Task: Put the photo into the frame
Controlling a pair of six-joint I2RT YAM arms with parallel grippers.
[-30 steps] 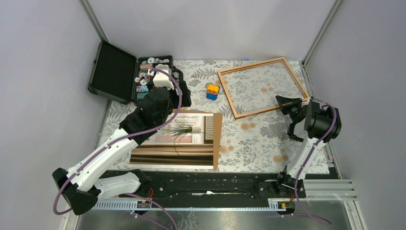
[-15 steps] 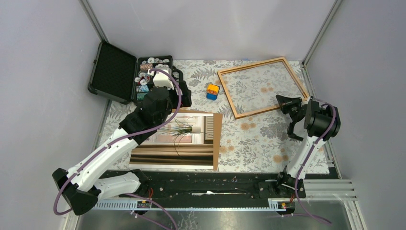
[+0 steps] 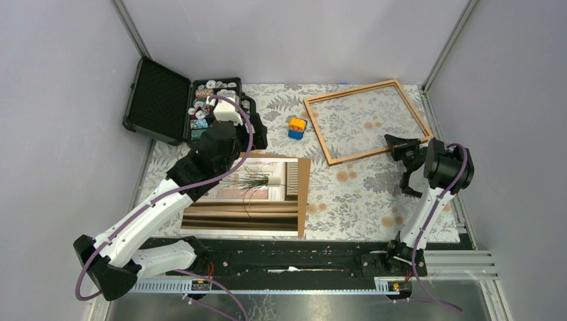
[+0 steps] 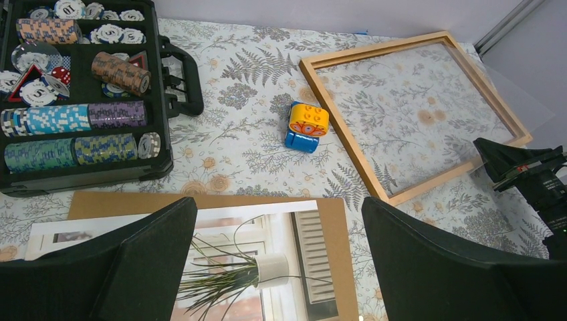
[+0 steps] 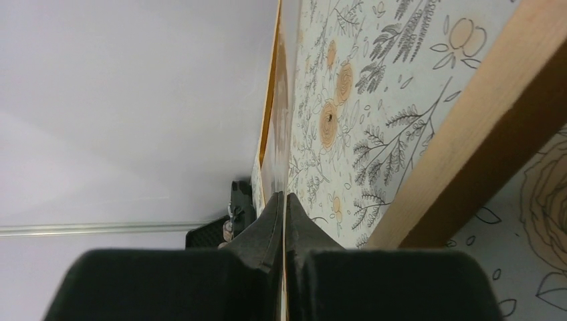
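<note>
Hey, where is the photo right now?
In the top view, the photo lies face up on a brown board, near left of the table, under the left end effector, apart from the frame.

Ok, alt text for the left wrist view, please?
The left gripper, jaws open, hovers over a photo of a potted plant lying on a brown board. Beyond, on a floral tablecloth, lie a wooden frame, a small toy block and an open case of poker chips.

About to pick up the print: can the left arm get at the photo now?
Probably yes. The left gripper hangs open over the photo, which lies face up on the backing board with nothing on it. Lying flat, its edge may be hard to catch.
</note>
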